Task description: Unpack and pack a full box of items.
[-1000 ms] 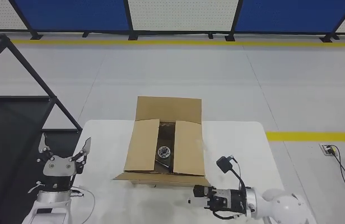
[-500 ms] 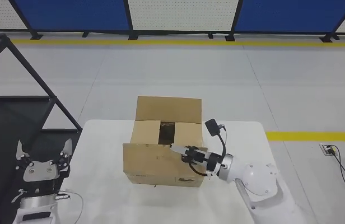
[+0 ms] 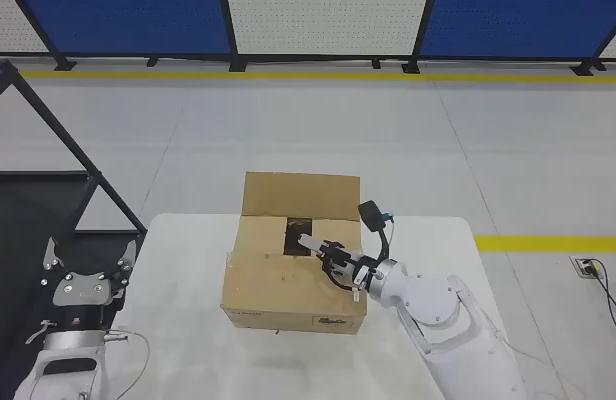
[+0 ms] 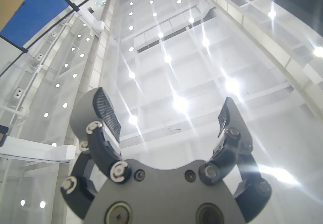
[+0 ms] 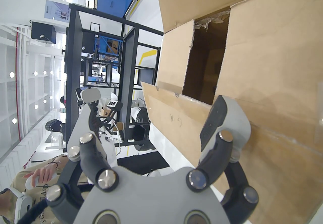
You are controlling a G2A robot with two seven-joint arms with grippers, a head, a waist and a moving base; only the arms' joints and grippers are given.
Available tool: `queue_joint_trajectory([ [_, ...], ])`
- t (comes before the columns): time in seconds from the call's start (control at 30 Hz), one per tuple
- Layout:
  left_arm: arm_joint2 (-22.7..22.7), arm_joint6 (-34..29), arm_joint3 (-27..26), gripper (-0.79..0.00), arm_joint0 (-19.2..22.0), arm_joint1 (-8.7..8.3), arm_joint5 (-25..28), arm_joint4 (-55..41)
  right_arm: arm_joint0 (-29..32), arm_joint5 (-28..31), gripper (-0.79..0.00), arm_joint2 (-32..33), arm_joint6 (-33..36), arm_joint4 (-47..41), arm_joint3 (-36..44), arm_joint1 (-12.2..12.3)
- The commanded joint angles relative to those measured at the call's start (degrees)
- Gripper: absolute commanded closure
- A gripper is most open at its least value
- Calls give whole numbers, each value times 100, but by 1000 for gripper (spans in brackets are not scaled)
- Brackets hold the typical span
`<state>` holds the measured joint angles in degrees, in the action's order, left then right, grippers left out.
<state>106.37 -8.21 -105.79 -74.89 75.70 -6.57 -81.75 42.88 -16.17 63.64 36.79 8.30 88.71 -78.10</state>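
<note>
A brown cardboard box (image 3: 278, 290) stands in the middle of the white table (image 3: 178, 310). Its front flap lies folded over the top, and its back flap (image 3: 303, 192) stands up. A dark gap (image 3: 296, 232) stays uncovered between the side flaps; what is inside cannot be made out. My right gripper (image 3: 323, 250) is over the box top, open, one finger (image 5: 222, 119) resting on the front flap near the gap (image 5: 207, 63). My left gripper (image 3: 88, 268) is at the table's left edge, open, pointing up at the ceiling (image 4: 164, 114) with nothing between its fingers.
A black metal frame (image 3: 48, 200) stands left of the table, close to the left arm. Bare table surface lies left and right of the box. A corner of cardboard (image 4: 12, 5) appears in the left wrist view.
The right gripper rose from the table's front edge, lifting the hanging front flap upright and then folding it over the box top. The left arm shifted slightly at the left edge.
</note>
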Motion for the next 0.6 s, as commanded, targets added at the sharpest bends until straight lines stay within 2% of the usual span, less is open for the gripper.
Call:
queue_joint_trajectory([
  [0.0, -60, -44, 129, -785, 147, -28, -208, 220, -60, -73, -785, -69, -53, 44, -62, -15],
  [0.27, -279, -379, 705, -785, 876, -161, -1113, 1036, -283, -212, -785, -246, 219, 166, -308, -34],
  [0.57, -279, -379, 705, -785, 876, -161, -1113, 1036, -525, -80, -785, -381, 53, 4, -515, -106],
])
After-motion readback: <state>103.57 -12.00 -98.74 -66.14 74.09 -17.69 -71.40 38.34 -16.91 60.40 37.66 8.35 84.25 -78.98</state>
